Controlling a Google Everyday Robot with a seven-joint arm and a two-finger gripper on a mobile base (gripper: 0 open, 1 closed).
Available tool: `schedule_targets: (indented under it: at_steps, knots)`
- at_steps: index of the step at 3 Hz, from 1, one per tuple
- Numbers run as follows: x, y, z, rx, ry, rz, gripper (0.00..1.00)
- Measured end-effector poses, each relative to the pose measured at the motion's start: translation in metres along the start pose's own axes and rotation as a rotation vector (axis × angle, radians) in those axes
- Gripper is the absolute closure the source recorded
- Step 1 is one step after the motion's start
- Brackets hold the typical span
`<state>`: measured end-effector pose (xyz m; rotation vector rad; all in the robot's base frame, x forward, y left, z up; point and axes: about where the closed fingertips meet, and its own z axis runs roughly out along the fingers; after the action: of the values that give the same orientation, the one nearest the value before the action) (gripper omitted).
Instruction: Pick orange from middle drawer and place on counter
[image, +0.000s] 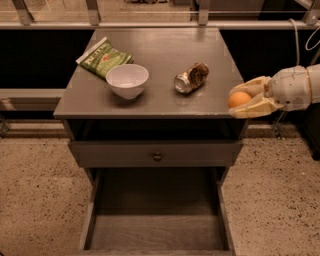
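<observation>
My gripper (246, 100) comes in from the right and is shut on the orange (239, 99), a small round fruit held between the pale fingers (252, 109). It hangs at the right front corner of the counter (160, 60), a little above the top's edge. The middle drawer (156, 231) is pulled open below, and its bare grey floor holds nothing.
On the counter stand a white bowl (127, 80), a green snack bag (104, 58) behind it and a crushed can (191, 78) lying on its side. A closed drawer front with a round knob (157, 156) sits under the top. Speckled floor surrounds the cabinet.
</observation>
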<state>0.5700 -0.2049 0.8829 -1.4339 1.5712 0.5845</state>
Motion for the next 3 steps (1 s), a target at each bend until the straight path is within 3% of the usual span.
schedule_targets:
  at_steps: [1, 2, 3]
  knots:
    - [0.000, 0.000, 0.000, -0.001, -0.001, 0.000, 1.00]
    - [-0.003, -0.014, 0.008, 0.046, 0.056, 0.002, 1.00]
    - [-0.005, -0.046, 0.026, 0.137, 0.132, -0.012, 1.00]
